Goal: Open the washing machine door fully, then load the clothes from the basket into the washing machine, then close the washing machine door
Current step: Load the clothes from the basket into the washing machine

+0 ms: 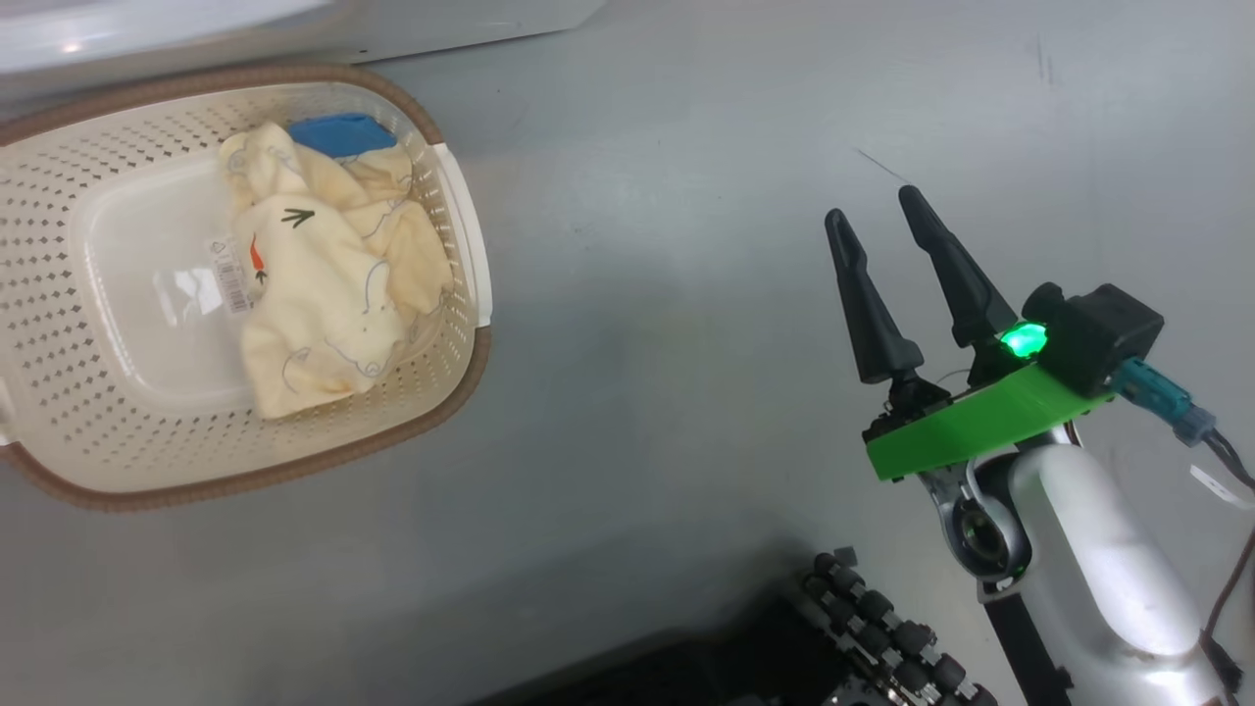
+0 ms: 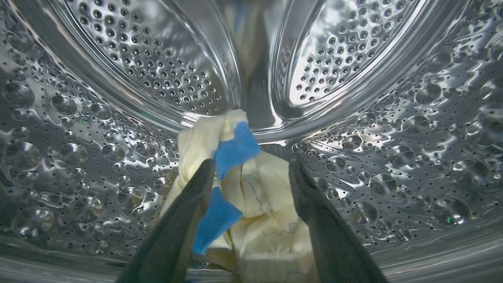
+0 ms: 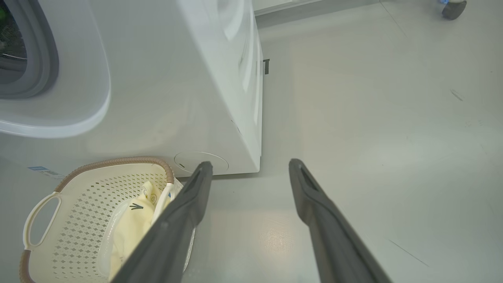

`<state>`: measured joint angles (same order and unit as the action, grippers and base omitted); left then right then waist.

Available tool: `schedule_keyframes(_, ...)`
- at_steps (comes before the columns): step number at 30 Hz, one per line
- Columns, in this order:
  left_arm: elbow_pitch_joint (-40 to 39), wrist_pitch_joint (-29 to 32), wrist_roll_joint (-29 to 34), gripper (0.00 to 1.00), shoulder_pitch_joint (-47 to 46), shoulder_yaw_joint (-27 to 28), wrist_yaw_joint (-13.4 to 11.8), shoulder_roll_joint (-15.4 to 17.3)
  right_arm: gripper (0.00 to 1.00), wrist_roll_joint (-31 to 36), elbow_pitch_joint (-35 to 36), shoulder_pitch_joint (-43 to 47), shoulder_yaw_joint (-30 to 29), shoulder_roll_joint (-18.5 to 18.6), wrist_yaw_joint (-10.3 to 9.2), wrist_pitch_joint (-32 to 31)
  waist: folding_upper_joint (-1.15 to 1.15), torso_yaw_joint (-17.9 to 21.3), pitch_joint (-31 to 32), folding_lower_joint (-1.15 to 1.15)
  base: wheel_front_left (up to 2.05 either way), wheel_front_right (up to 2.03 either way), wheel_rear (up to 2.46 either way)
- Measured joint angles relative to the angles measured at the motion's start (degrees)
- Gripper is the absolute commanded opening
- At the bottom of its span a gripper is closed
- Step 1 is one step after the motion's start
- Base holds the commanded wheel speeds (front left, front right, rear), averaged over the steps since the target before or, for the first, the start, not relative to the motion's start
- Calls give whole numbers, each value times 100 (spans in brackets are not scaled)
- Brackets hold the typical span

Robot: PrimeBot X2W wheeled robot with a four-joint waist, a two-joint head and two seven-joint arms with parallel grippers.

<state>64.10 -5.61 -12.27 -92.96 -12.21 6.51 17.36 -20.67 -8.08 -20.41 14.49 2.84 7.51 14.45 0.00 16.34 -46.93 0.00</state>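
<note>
In the left wrist view my left gripper (image 2: 249, 171) is inside the washing machine's steel drum (image 2: 157, 70), jaws wide apart. Cream clothes (image 2: 267, 212) with a blue piece (image 2: 235, 149) lie on the drum floor between the fingers, the blue one draped against the left finger. The basket (image 1: 461, 392) stands on the floor by the washing machine (image 3: 177, 78) and holds a cream garment (image 1: 324, 284) and a blue piece (image 1: 338, 132). Off to the right of it, my right gripper (image 1: 871, 206) hangs open and empty above the floor. The washing machine door is out of view.
The grey rubber gasket (image 3: 43, 59) shows at the machine's opening. My dark wheeled base (image 1: 882, 637) sits at the bottom of the head view. A caster wheel (image 3: 454, 8) stands far off. Grey floor (image 1: 686, 294) stretches between basket and right gripper.
</note>
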Motion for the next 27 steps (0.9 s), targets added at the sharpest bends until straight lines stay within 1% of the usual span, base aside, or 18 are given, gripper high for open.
schedule_keyframes(6, 130, -192, -79, 100, 160, -19, -7, -73, 100, 55, -24, 1, -100, 0, 0, 0, 0, -91, 188, 0, 0, 0, 0)
schedule_keyframes(18, 240, -658, -226, 100, 859, -115, 10, -301, 100, 129, -59, 9, -256, 5, 0, 0, 0, -330, 639, 0, 0, 0, 0)
schedule_keyframes(22, 125, -808, -424, 100, 1206, -101, 53, -465, 100, 160, -62, 15, -341, 44, 0, 0, 0, -460, 854, 0, 0, 0, 0)
schedule_keyframes(27, -94, -858, -567, 100, 1713, -92, 55, -545, 100, 209, -81, 34, -405, 71, 0, 0, 0, -591, 1133, 0, 0, 0, 0)
